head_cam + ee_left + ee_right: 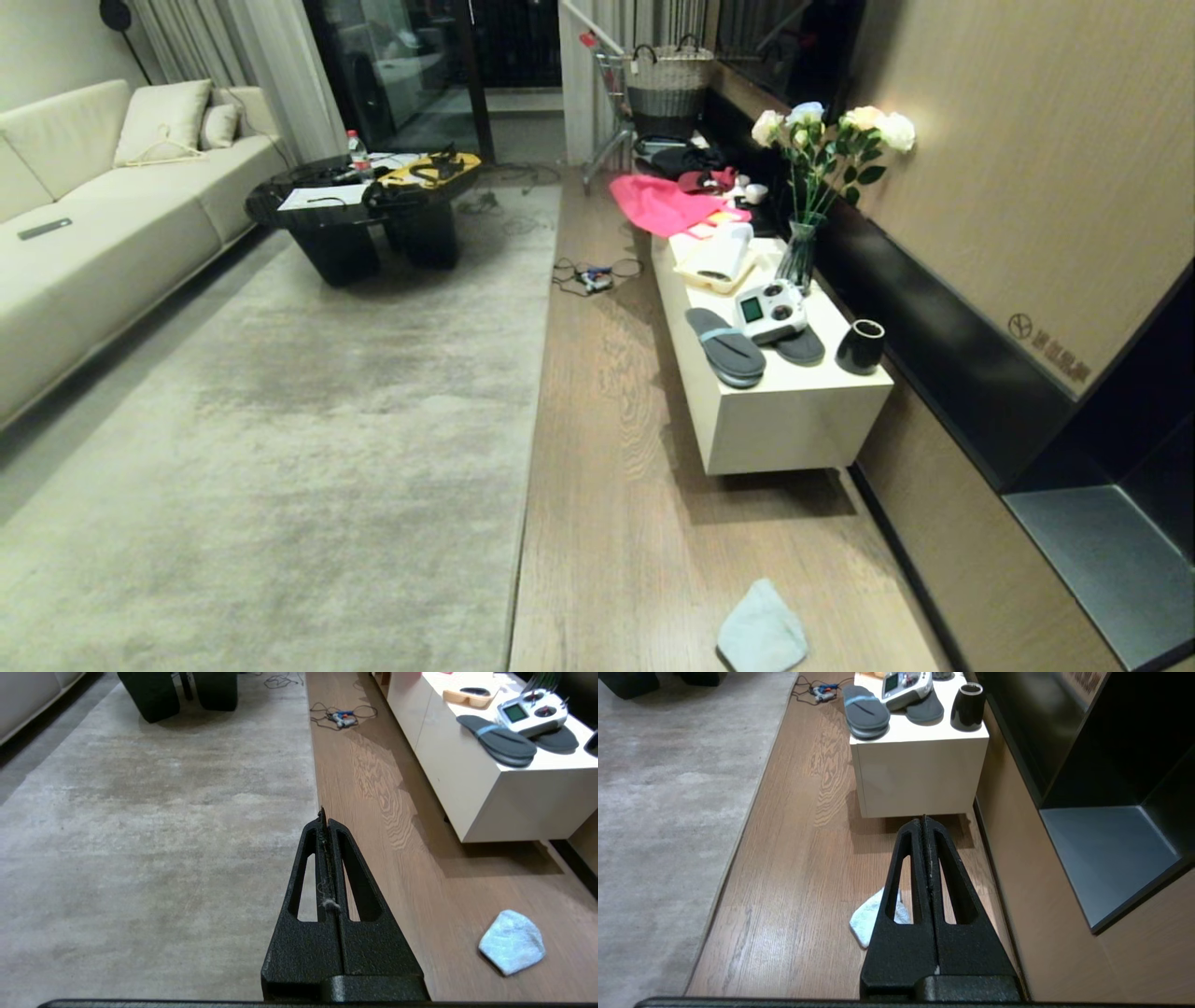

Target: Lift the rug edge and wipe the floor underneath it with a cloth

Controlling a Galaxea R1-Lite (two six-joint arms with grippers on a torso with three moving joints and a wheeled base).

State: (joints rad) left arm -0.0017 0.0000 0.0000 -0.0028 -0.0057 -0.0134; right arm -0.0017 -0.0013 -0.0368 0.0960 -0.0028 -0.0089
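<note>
Cloth on bare floor, rug lying flat, both pincers pressed together and empty.

The pale blue-green cloth [762, 630] lies crumpled on the wood floor [616, 448] at the near right, between the rug edge [532, 392] and the right wall, nearer than the cream low cabinet [794, 420]. The rug edge runs straight from near to far down the middle of the room and lies flat on the floor. The left pincer [323, 814] hangs above that edge, fingers pressed together, a tuft of lint caught between them, holding nothing. The right pincer [924, 820] hangs over the floor strip with the cloth [871, 917] partly hidden beneath it, fingers likewise pressed together and empty. Slippers [726, 347], a white controller [771, 311] and a dark cup [861, 346] sit on the cabinet.
</note>
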